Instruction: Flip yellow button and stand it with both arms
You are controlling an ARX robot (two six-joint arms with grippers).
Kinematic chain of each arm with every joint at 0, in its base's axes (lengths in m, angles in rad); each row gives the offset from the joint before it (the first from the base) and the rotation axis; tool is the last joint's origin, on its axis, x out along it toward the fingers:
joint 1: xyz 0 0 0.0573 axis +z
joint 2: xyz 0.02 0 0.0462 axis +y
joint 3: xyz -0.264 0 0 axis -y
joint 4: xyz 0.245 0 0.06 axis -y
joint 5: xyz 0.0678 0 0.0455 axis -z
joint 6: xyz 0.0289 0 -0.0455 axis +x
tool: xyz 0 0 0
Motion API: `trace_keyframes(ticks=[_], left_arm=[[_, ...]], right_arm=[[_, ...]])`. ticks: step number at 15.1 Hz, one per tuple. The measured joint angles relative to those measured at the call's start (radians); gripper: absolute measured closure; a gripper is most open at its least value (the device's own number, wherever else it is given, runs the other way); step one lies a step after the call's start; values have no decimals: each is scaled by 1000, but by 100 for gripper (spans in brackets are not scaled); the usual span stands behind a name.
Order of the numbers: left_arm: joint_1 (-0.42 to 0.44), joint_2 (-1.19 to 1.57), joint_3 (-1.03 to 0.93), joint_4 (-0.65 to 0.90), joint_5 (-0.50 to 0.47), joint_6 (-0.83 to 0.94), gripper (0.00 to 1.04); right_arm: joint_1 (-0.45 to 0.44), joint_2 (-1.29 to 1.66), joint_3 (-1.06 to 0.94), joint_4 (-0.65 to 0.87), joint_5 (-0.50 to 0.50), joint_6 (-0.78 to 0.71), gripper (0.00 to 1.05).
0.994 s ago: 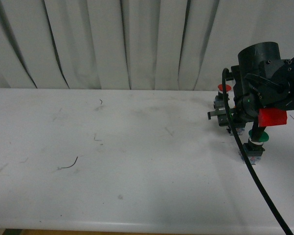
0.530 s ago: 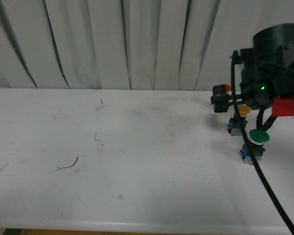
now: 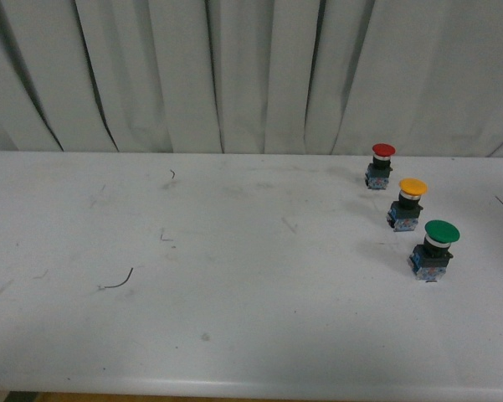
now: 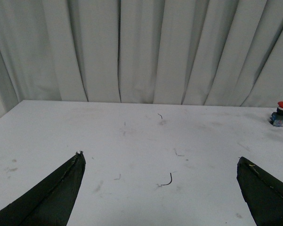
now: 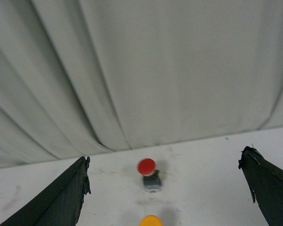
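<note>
On the white table (image 3: 234,293), toward its far right side, the yellow button (image 3: 407,203) stood upright with its yellow-orange cap on top and its blue-grey block on the surface. It was the middle one of three buttons set in a slanting row: the red-capped button (image 3: 381,165) stood behind it, nearer the grey curtain (image 3: 234,75), and the green-capped button (image 3: 433,249) stood in front of it, nearer me. All three stood apart from one another, none touching.

Neither of my arms showed in the front view. From my left wrist, my left gripper (image 4: 162,186) had its two black fingers spread wide, with nothing between them but bare table and a small curled dark scrap (image 4: 165,181); the red-capped button was visible only far off at the table's edge in that view. From my right wrist, my right gripper (image 5: 167,181) likewise had its fingers wide apart and held nothing. It hung above the table, looking toward the curtain, with the red-capped button between the fingers in view and the cap of the yellow button just showing at the frame's edge.

A few thin dark scraps and scuffs lay on the left half of the table. I could read no writing or brand on any button; they were too small.
</note>
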Motion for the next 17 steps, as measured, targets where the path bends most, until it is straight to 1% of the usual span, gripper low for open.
trace_keyframes(ticks=[1, 2, 3, 4, 5, 6, 7, 8, 9, 11, 13, 17], left_arm=[[0, 0, 0, 0, 0, 0, 7], [0, 0, 0, 0, 0, 0, 7], [0, 0, 0, 0, 0, 0, 7], [0, 0, 0, 0, 0, 0, 7], [0, 0, 0, 0, 0, 0, 7], [0, 0, 0, 0, 0, 0, 7], [0, 0, 0, 0, 0, 0, 7], [0, 0, 0, 0, 0, 0, 7], [0, 0, 0, 0, 0, 0, 7], [0, 0, 0, 0, 0, 0, 7], [0, 0, 0, 0, 0, 0, 7], [0, 0, 0, 0, 0, 0, 7]], right_arm=[[-22, -138, -98, 27, -24, 12, 10], [-23, -268, -198, 19, 48, -46, 21], [-28, -424, -337, -26, 66, -119, 34], [-28, -512, -416, -65, 73, -144, 41], [-16, -645, -522, -134, 97, -167, 52], [50, -832, -639, -209, 154, -180, 67], [72, -960, -713, -206, 151, -191, 78], [69, -1046, -783, -142, 160, -195, 89], [63, -1085, -847, -114, 168, -198, 102], [64, -1111, -914, -170, 167, -198, 103], [64, -1195, -918, -187, 167, -198, 103], [64, -1302, -954, -269, 167, -198, 103]])
